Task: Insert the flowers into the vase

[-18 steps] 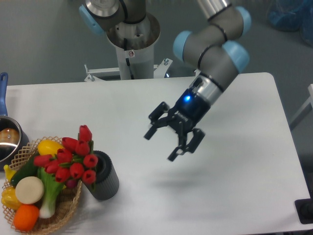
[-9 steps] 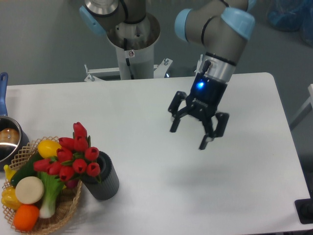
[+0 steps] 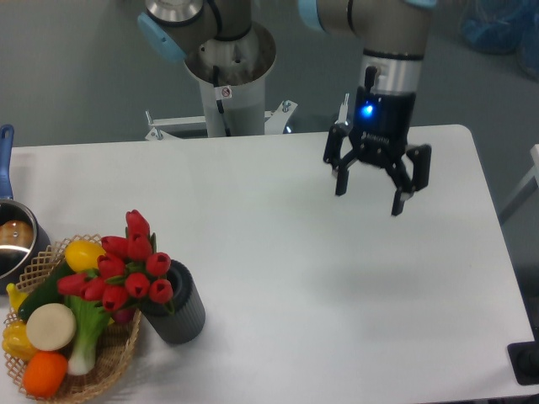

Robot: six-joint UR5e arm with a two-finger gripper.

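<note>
White desk [image 3: 269, 252] carries the red tulip bunch [image 3: 126, 269], leaning left from the dark grey ribbed vase [image 3: 178, 305], well apart from the spread, empty hand [image 3: 377, 183] far right.

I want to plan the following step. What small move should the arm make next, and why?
Probably keep retreating up and away, or simply stop. The gripper is open, empty and far from the vase, and the red tulips seem to sit with stems in the vase, leaning toward the wicker basket. The insertion looks done.
</note>
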